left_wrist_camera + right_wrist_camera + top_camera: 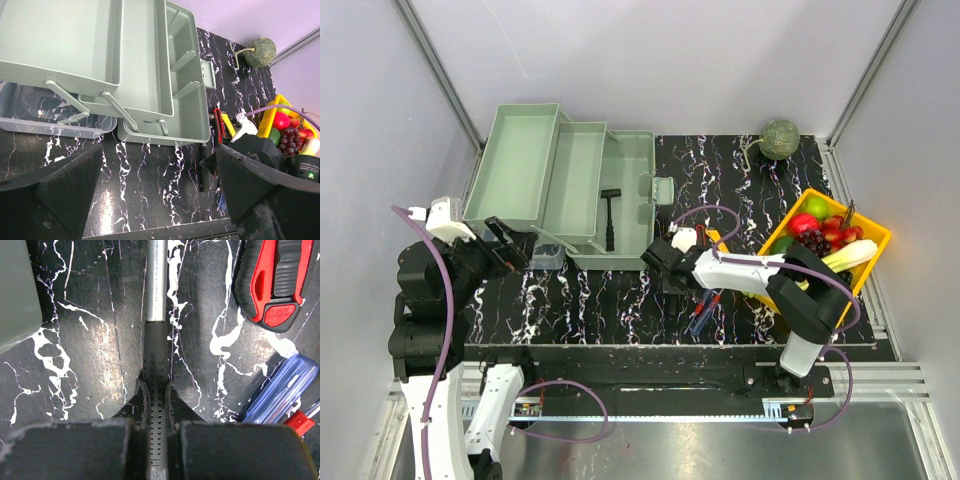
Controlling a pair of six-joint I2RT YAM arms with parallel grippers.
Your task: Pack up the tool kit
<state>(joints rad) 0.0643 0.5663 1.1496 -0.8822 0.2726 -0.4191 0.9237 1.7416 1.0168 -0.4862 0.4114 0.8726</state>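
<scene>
Pinching the dotted black grip of a silver-shafted tool [156,285] in the right gripper [157,432], with pads pressed tight on it, low on the black marbled table [620,305] just in front of the toolbox [635,160]; close beside a red and black utility knife and a blue screwdriver [280,390]. Carrying nothing in the left gripper [160,167], fingers spread wide, near the clear lid [50,117]; toolbox at back left, open with trays folded out and a black hammer [610,215] in its base.

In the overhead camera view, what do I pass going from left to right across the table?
Going right: left gripper, black hammer lying in the toolbox, right gripper shut on a black-handled tool, red and blue screwdrivers, yellow fruit tray.
</scene>
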